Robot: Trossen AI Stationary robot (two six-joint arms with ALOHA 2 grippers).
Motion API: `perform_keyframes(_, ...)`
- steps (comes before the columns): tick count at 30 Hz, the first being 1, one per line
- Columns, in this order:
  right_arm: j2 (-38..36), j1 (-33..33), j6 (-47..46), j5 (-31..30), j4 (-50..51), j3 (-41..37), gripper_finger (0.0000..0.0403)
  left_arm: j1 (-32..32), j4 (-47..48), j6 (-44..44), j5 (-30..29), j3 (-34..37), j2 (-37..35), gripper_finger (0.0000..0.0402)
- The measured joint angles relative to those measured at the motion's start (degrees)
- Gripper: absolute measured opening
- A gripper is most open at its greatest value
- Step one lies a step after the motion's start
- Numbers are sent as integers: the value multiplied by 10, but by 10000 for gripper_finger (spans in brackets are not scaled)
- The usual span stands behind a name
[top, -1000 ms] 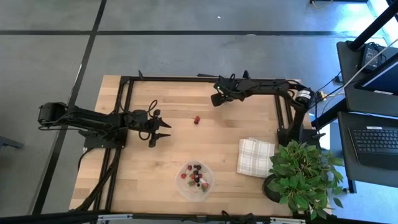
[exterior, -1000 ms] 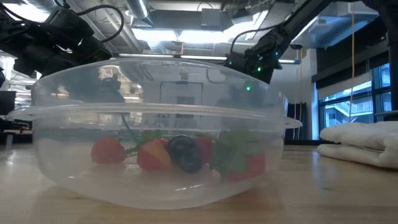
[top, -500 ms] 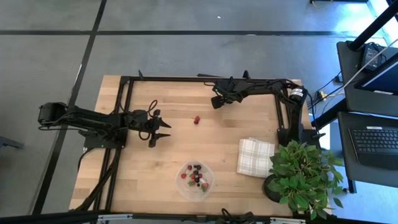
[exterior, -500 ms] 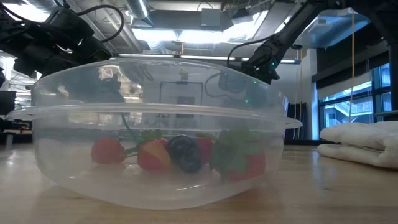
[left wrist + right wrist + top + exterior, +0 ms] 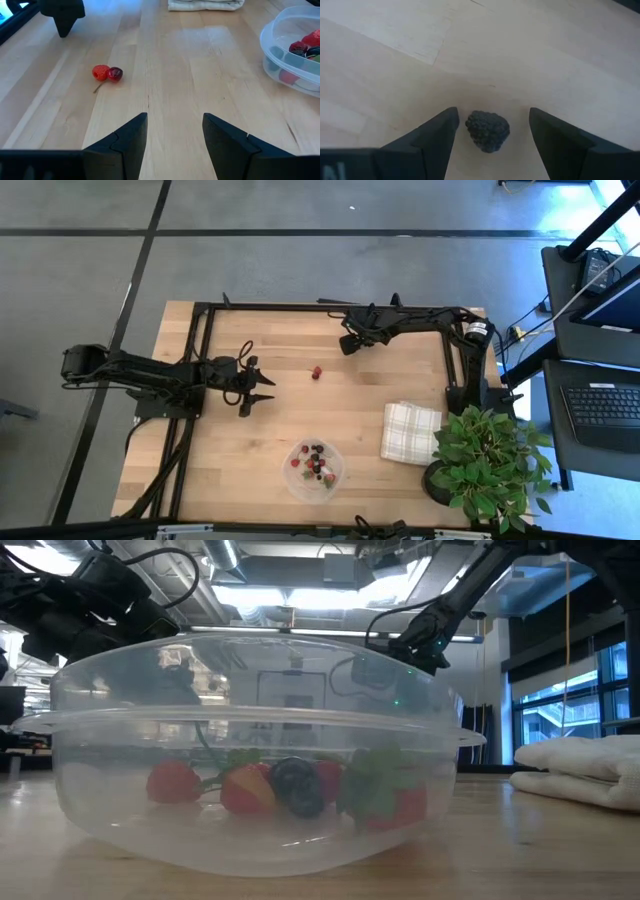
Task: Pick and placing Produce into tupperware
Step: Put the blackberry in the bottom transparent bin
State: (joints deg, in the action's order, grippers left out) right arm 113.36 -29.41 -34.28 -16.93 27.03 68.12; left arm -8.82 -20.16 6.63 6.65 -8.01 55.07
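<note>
Wooden table (image 5: pixel 250 450) fills the middle of the high view, black frame rail (image 5: pixel 300 307) running along its far edge and down both sides. Potted plant (image 5: pixel 488 458) sits at the near right corner, leafy and green, with the folded checked cloth (image 5: pixel 410 432) just left of it. Left arm reaches in from the left side; left gripper (image 5: pixel 262 392) sits left of table centre with fingers spread apart, nothing between them, bare wood showing in the gap in its wrist view (image 5: pixel 175 135). Right arm comes along the far rail from the right; right gripper (image 5: pixel 345 343) is low at the far centre, jaws apart and straddling a dark bumpy berry (image 5: pixel 487 131) that lies on the wood between the fingers; neither finger touches it. Tupperware (image 5: pixel 316 469) stands near the front edge at centre, clear round bowl with whitish rim, well apart from both grippers; in the low view its wall (image 5: pixel 100 790) fills the frame. Inside it lies most of the produce (image 5: pixel 285 788): red pieces, a dark round one, some green. Two more pieces, a red and dark-red pair (image 5: pixel 107 73), lie touching each other on open table between the two grippers, also seen from above (image 5: pixel 316 372).
</note>
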Motion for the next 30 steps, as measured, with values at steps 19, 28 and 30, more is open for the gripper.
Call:
perform_keyframes(19, 1, -1, -20, 37, -3, 0, 210, 0, 0, 0, 0, 0, 0, 185)
perform_keyframes(28, 1, -1, -15, 43, -6, 0, 155, 0, 0, 0, 0, 0, 0, 185)
perform_keyframes(30, 1, -1, -15, 44, -5, 0, 145, 0, 0, 0, 0, 0, 0, 185)
